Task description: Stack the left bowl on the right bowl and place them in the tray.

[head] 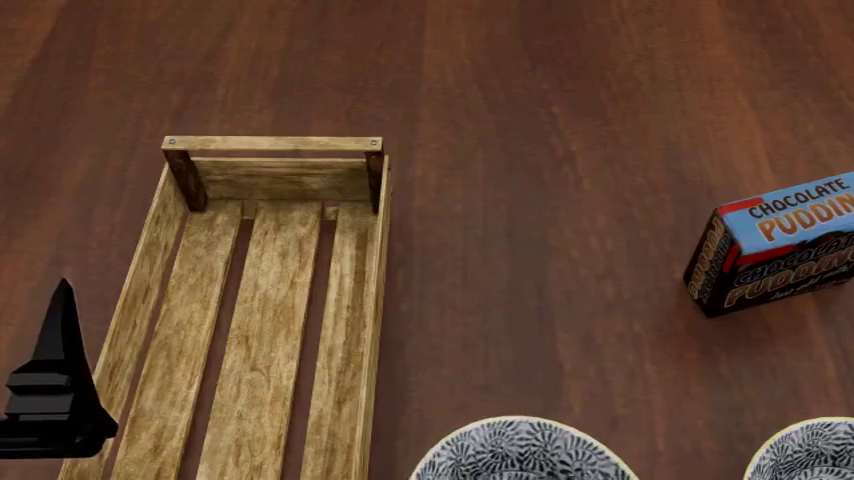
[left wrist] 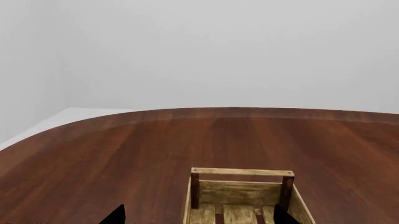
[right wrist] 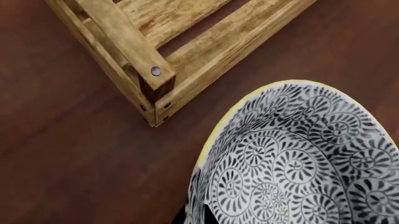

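Here, far left in the head view: left gripper (head: 54, 385), a dark pointed shape just beside the tray's left side, low in the frame. Only one finger shows there; its wrist view gives two dark fingertips (left wrist: 115, 217) set well apart with nothing between them, so the jaws stand wide and hold nothing.

Next: the tray (head: 380, 300), a long crate of light weathered wood with slatted bottom, low sides and darker corner posts, lying lengthwise away from the robot on the dark reddish wooden surface (head: 561, 130). Nothing lies inside the part that shows. Left wrist view looks along the surface over the tray's far end (left wrist: 242, 172).

Then: left bowl (head: 521, 452), white with black spiral fan pattern, on the surface just beside the tray's right side, cut by the bottom edge. Right wrist view sits close over this bowl (right wrist: 299, 163) next to a tray corner (right wrist: 153, 77); pale yellow rim. Right jaws are barely in view, state cannot be told.

Right bowl (head: 807, 455), same pattern, bottom right corner, apart from the first.

Farthest right: blue chocolate pudding box (head: 781, 245), upright, at the edge.
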